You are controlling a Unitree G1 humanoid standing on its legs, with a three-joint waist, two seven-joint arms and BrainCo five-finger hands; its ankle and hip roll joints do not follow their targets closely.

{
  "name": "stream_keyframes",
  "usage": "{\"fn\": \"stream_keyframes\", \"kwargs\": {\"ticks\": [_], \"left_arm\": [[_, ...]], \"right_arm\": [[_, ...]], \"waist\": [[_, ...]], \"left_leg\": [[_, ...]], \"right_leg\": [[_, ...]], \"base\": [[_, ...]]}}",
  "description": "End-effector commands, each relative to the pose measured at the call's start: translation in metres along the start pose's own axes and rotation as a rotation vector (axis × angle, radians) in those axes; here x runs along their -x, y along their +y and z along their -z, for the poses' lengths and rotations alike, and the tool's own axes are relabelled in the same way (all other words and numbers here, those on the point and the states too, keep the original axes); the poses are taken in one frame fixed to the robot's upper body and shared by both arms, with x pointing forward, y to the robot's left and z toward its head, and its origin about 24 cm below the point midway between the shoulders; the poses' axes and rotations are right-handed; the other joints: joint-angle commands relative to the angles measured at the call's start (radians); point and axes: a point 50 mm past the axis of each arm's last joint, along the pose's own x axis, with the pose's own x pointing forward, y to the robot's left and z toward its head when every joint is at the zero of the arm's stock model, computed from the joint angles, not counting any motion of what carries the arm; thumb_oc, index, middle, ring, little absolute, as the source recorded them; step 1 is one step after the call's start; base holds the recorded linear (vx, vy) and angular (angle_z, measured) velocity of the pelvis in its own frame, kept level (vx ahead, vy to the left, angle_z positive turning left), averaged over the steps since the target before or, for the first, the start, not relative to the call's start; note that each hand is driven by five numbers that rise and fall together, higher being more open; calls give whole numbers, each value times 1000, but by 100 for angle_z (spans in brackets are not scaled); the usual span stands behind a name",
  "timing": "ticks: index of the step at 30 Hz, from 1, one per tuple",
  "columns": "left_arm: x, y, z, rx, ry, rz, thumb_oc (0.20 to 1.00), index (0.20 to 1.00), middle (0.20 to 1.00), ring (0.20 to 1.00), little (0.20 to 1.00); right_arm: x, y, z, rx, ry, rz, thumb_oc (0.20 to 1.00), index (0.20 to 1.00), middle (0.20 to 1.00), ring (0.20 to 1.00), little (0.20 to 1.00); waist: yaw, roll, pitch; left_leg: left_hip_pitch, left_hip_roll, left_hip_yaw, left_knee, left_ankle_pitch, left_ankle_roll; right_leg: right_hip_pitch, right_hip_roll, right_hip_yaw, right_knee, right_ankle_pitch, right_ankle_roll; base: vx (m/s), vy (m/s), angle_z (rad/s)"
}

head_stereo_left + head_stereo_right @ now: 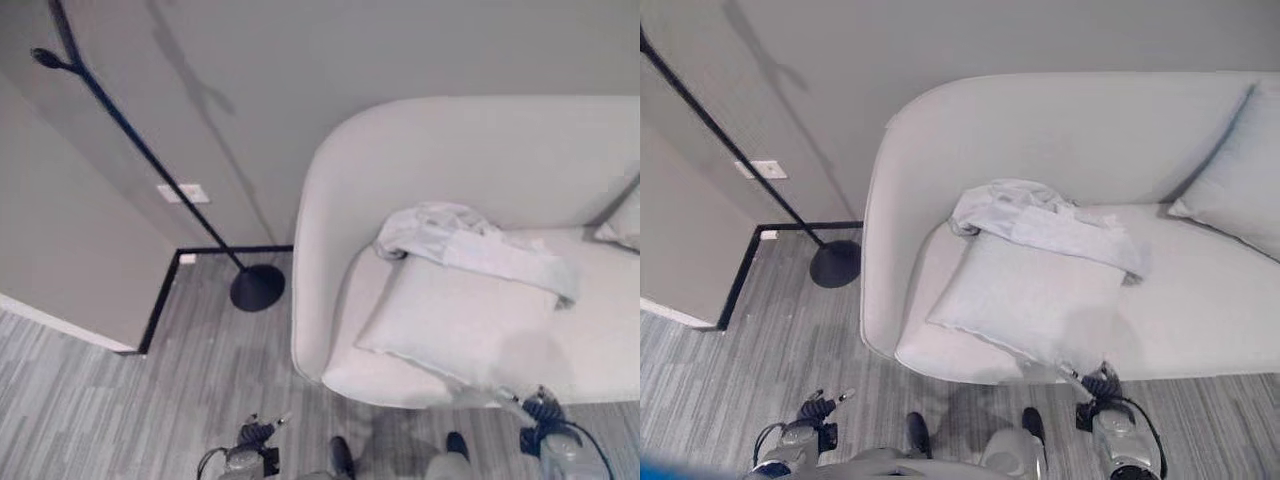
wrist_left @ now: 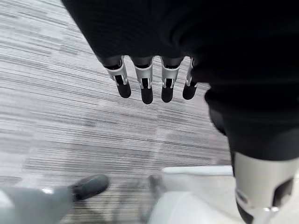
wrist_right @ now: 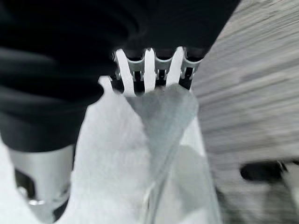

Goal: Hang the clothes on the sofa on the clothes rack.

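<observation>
Clothes untouched on sofa | rack bare | left hand fingers straight, empty | right hand over sofa edge, fingers seemingly relaxed.

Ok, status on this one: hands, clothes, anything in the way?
Left robot hand open, low over floor. Right robot hand at sofa front edge. Garment crumpled on pillow, untouched. Clothes rack stands left of sofa.

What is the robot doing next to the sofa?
The robot stands before a pale sofa. A crumpled white garment lies on the seat, draped over the top of a cushion. The right hand reaches toward the cushion's near corner, which shows just past its fingers up close. The left hand hangs open over the floor. The black clothes rack leans by the wall, bare.
</observation>
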Motion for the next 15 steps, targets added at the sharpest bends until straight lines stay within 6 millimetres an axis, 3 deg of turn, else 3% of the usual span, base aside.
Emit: {"fn": "stream_keyframes", "kwargs": {"ticks": [1, 2, 3, 6, 7, 8, 9, 11, 15], "left_arm": [[-3, -5, -19, -1, -44, 3, 1000, 1000, 1000, 1000, 1000], [-3, -6, -20, -12, -44, 11, 1000, 1000, 1000, 1000, 1000], [-3, -6, -19, -14, -43, 13, 1000, 1000, 1000, 1000, 1000], [-3, -10, -25, -10, -65, 39, 1000, 1000, 1000, 1000, 1000], [-1, -15, -23, -12, -64, 64, 1000, 1000, 1000, 1000, 1000], [0, -16, -21, -21, -65, 75, 1000, 1000, 1000, 1000, 1000], [0, -16, -21, -22, -65, 76, 1000, 1000, 1000, 1000, 1000], [2, -13, -6, -23, -24, 73, 1000, 1000, 1000, 1000, 1000], [8, -24, 14, -5, 36, 107, 1000, 1000, 1000, 1000, 1000]], "right_arm": [[1, -54, -72, 149, -298, 197, 1000, 1000, 1000, 1000, 1000], [7, -73, -79, 228, -326, 241, 1000, 1000, 1000, 1000, 1000], [8, -74, -79, 230, -324, 243, 1000, 1000, 1000, 1000, 1000], [27, -124, -101, 378, -379, 424, 1000, 1000, 1000, 1000, 1000], [43, -157, -113, 436, -402, 562, 1000, 1000, 1000, 1000, 1000], [51, -167, -111, 478, -391, 596, 1000, 1000, 1000, 1000, 1000], [52, -168, -111, 478, -390, 597, 1000, 1000, 1000, 1000, 1000], [66, -191, -129, 560, -415, 695, 1000, 1000, 1000, 1000, 1000], [77, -198, -143, 528, -493, 740, 1000, 1000, 1000, 1000, 1000]], "waist": [[-60, 17, 67], [-80, 14, 83], [-79, 17, 85], [-126, 8, 103], [-153, 8, 108], [-164, 7, 108], [-164, 8, 108], [-180, 10, 87], [-179, 28, 50]], "left_leg": [[22, 34, -52, 13, -52, -70], [52, 28, -63, 13, -66, -71], [55, 29, -64, 13, -67, -71], [101, 9, -100, 13, -89, -71], [135, -2, -132, 14, -110, -74], [151, -7, -152, 15, -118, -73], [152, -7, -154, 15, -118, -73], [190, 17, -169, 15, -131, -81], [209, 47, -174, 14, -133, -92]], "right_leg": [[-67, 174, 25, -49, 71, -66], [-96, 208, 45, -64, 85, -65], [-93, 209, 44, -64, 84, -65], [-147, 260, 102, -96, 111, -56], [-159, 275, 138, -91, 124, -53], [-149, 271, 149, -80, 121, -57], [-148, 271, 148, -80, 121, -57], [-154, 289, 183, 7, 126, -71], [-135, 292, 172, 29, 106, -93]], "base": [[194, -23, -26], [196, -22, -16], [188, -37, 27], [214, -79, 65], [273, -146, 30], [204, -114, 35], [118, -108, 42], [216, -216, 46], [203, -178, 6]]}}
